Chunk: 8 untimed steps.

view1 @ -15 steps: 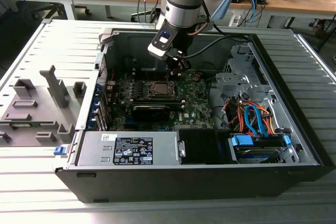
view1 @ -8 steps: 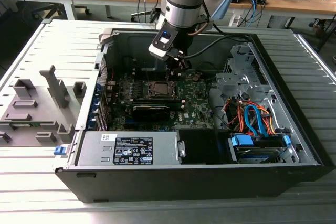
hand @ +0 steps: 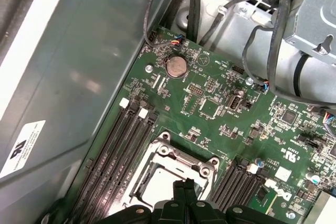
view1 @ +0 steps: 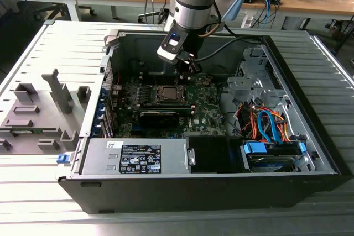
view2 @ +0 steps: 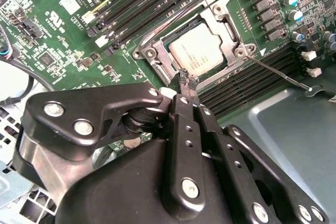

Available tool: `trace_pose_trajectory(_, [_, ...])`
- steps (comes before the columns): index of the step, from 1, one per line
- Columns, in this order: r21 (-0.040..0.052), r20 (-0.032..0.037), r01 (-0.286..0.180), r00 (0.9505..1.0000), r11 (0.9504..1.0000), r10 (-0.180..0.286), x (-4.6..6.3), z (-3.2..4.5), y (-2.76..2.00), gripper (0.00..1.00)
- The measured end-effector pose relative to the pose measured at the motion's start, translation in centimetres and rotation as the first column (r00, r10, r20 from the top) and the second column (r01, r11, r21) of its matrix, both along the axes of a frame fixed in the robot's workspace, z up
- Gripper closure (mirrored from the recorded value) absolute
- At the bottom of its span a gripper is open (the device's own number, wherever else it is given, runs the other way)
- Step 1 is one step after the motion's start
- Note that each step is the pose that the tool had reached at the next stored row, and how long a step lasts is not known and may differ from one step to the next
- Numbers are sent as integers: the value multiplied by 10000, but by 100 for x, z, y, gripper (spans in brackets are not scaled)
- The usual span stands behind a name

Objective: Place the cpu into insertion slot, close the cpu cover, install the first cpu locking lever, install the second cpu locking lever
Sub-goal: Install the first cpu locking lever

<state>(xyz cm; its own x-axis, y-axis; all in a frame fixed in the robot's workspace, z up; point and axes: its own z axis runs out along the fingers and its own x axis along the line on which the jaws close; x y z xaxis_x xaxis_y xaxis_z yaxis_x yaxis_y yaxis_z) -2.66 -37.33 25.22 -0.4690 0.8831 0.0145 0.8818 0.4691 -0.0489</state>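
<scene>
The cpu [view2: 202, 51] lies flat in the insertion slot [view2: 157, 56] on the green motherboard, its pale metal face showing through the window of the cpu cover [view2: 227, 22], which lies down around it. A thin wire locking lever [view2: 278, 72] sticks out sideways from the socket over the memory slots, unlatched. My gripper [view2: 186, 80] hangs just over the socket's edge, its black fingers pressed together with nothing between them. In the first wrist view the gripper [hand: 184, 184] sits over the cpu [hand: 157, 190]. In the exterior view the gripper [view1: 187, 73] is above the socket [view1: 167, 93].
The open computer case [view1: 310, 153] lies on a ribbed table. A memory module sits beside the socket, the power supply [view1: 135, 156] in front, and a drive cage with coloured cables [view1: 265, 125] at the exterior view's right. Grey fixtures [view1: 38, 111] stand at the left.
</scene>
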Motion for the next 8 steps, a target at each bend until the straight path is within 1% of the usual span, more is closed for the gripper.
trace_pose_trajectory(8, [0, 0, -228, 9997, 9997, 228, 0, 0, 0, 89])
